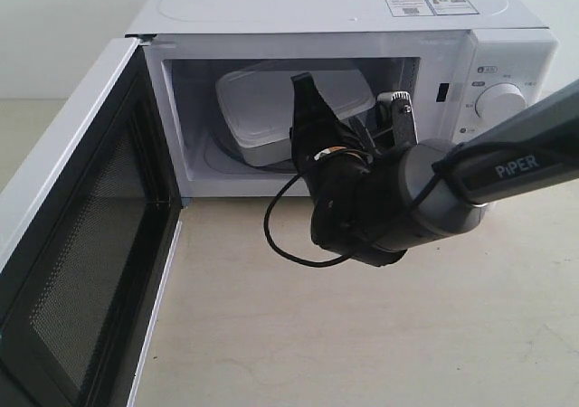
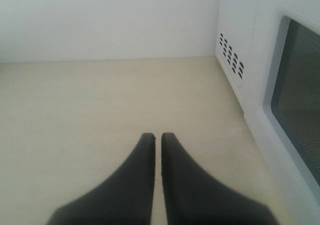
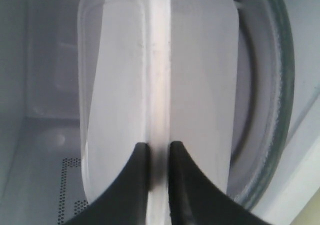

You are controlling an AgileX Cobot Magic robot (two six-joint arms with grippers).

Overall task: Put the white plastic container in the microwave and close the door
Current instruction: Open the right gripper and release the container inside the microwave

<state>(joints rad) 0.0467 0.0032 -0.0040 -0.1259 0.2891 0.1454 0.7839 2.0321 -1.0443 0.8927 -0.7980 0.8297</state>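
I see the pale worktop [image 1: 362, 335] spread under everything, and the microwave [image 1: 344, 9] stands at its far side, white, with its cavity facing me. The door [image 1: 63, 271] hangs fully open to the left, and its black inner frame and mesh window are turned toward the camera.

The right arm [image 1: 507, 172], grey and dark, reaches in from the right side of the exterior view and points its wrist into the cavity. A black cable [image 1: 280, 235] loops below the wrist.

The white plastic container [image 1: 262, 108] is inside the microwave, above the glass turntable [image 3: 280, 85]. It sits tilted rather than level. I cannot tell whether its bottom is resting on the glass.

One round knob [image 1: 500, 101] shows on the panel, just behind the arm.

My right end effector [image 3: 159, 146] is clamped on the white plastic container, with the rim pinched between the two black fingers.

My left end effector [image 2: 158, 135] is out on the worktop beside the door's outer face. Its fingers are drawn together with only a thin slit between them, and they hold nothing.
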